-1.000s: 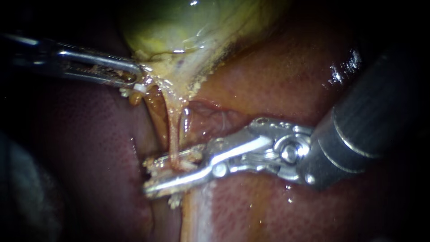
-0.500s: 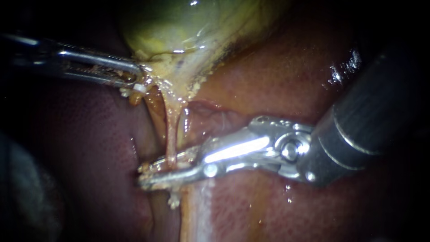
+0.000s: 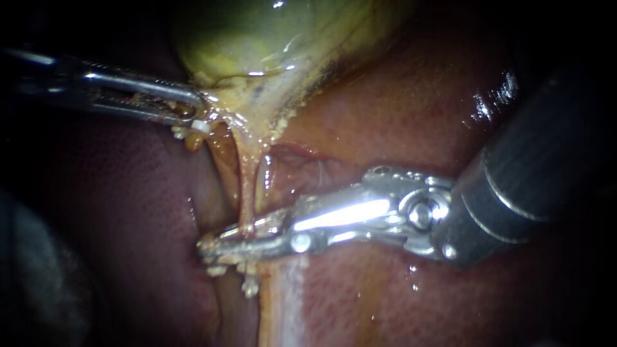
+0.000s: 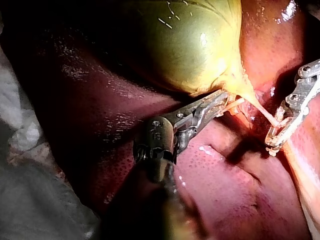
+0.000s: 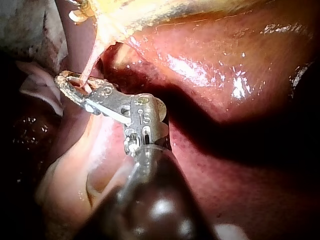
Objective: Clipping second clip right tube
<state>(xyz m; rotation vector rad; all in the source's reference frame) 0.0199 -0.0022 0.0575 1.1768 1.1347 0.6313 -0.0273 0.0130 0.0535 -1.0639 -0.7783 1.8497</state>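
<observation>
The yellow-green gallbladder (image 3: 257,38) narrows into a thin pale tube (image 3: 247,186) that runs down over the liver (image 3: 398,109). My right instrument (image 3: 207,246) comes in from the right, and its long metal jaws lie nearly together across the lower end of the tube, shut on it. In the right wrist view the tube (image 5: 90,62) passes between the jaws of the right instrument (image 5: 65,82). My left instrument (image 3: 196,114) comes in from the left, shut on yellowish tissue at the gallbladder's neck. A small white piece (image 3: 200,126) sits just under its tip.
Yellow crumbs of tissue cling to the right instrument's jaws. A pale band of tissue (image 3: 283,302) runs down below them. In the left wrist view the gallbladder (image 4: 190,45) lies ahead of the left instrument (image 4: 225,99), with the right instrument (image 4: 274,142) beyond it. White gauze (image 4: 20,135) lies at the side.
The right instrument's jaws stood a little apart around the tube and have closed down onto it. The left instrument and the gallbladder have not moved.
</observation>
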